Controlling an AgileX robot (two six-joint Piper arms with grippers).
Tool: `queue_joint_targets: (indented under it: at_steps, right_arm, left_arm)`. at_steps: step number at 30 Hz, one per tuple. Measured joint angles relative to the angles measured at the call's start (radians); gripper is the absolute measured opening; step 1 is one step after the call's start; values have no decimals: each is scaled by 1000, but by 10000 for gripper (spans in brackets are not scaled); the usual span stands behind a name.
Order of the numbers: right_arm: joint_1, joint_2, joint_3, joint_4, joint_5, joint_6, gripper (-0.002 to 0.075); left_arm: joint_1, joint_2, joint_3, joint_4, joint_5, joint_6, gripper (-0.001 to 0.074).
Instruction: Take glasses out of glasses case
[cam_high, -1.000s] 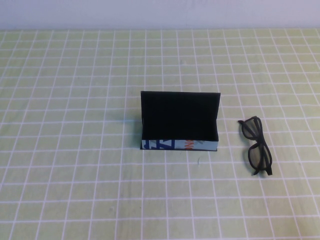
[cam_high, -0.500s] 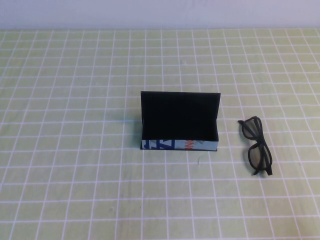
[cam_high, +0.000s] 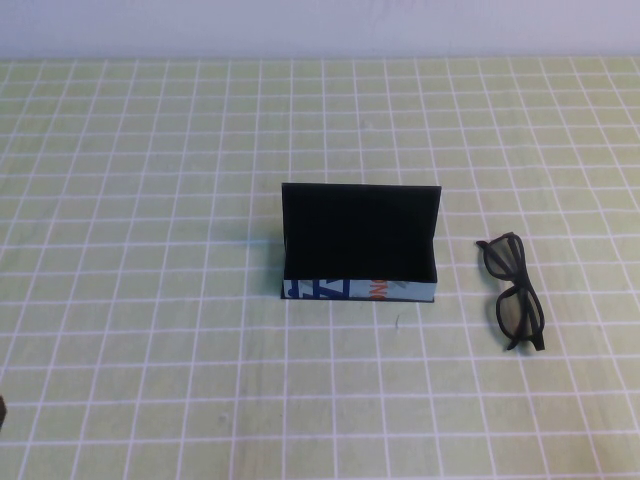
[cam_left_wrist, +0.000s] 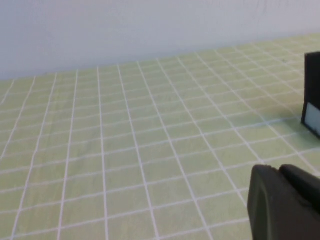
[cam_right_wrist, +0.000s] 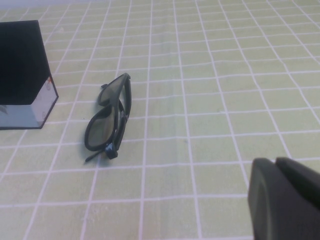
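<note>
The long black rectangular glasses case (cam_high: 360, 258) was found mid-table, its flat lid raised, its interior too dark to check. The black thick-framed plastic glasses (cam_high: 513, 291) lay folded on the green checked cloth (cam_high: 150, 200), just right of the case. Removal was judged complete. The right gripper (cam_right_wrist: 287, 200), near and right of the glasses, was pressed together, empty. The left gripper (cam_left_wrist: 282, 202) sat near-left, also shut and empty. Only retreat was judged outstanding.

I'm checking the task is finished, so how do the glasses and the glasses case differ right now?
The glasses case stands open with its lid raised, while the glasses lie flat on the cloth to its right, apart from it. The case is the larger and boxy, with a printed front strip; the glasses are slimmer. Both are black.
</note>
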Motion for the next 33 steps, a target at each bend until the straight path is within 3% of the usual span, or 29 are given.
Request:
queue_joint_targets:
  at_steps: [3, 7, 33]
  right_arm:
    - [0, 0, 0, 0, 0, 0, -18]
    - [0, 0, 0, 0, 0, 0, -18]
    - [0, 0, 0, 0, -2, 0, -18]
  left_arm:
    - [7, -52, 13, 218, 82, -214, -4]
    - [39, -117, 14, 283, 240, -294, -4]
    - [52, -122, 14, 301, 270, -309, -4]
